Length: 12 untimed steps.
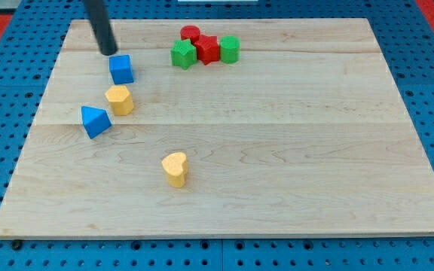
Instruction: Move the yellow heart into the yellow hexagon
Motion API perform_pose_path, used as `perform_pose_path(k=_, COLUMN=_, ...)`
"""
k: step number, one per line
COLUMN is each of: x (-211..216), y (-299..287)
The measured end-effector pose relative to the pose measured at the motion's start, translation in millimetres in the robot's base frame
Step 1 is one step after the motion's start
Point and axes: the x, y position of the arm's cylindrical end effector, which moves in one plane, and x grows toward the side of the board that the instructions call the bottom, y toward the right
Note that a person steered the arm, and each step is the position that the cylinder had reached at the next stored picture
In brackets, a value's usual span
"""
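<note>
My tip (110, 52) stands on the wooden board (315, 150) near the view's top left corner; the dark rod rises from it, leaning toward the view's top left, and goes out of the picture. The rod has no jaws or fingers, so it holds nothing; the tip rests free on the wood and I see no block touching it.

Just below the tip, a little to the view's right, lies the blue cube (121, 68); it is very near the tip, but whether there is a small gap between them I cannot tell. Below the blue cube, close to it, stands the yellow hexagon (119, 99); to the view's left and a little lower lies the blue triangle block (95, 121), just beside the hexagon but apart from it.

The yellow heart (175, 168) lies well apart from my tip, far toward the view's bottom and to the view's right of it, alone in the lower middle of the board; it is also well apart from the yellow hexagon, below it and to the view's right.

Near the view's top, right of my tip, four blocks sit in a tight cluster: a green star-like block (183, 54), a red block (207, 49), a red cylinder (191, 33) behind them, and a green cylinder (230, 49) at the view's right end. Around the board is a blue perforated table (6, 75).
</note>
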Motion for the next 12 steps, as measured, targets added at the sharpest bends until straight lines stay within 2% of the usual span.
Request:
perform_pose_path(k=1, x=89, y=44)
perform_pose_path(k=2, x=115, y=51)
perform_pose_path(k=3, x=124, y=107)
perform_pose_path(k=4, x=174, y=166)
perform_pose_path(k=5, x=246, y=236)
perform_pose_path(k=6, x=283, y=181)
perform_pose_path(k=7, x=251, y=86)
perform_pose_path(k=8, x=205, y=46)
perform_pose_path(k=9, x=205, y=33)
perform_pose_path(k=10, x=209, y=81)
perform_pose_path(k=12, x=203, y=128)
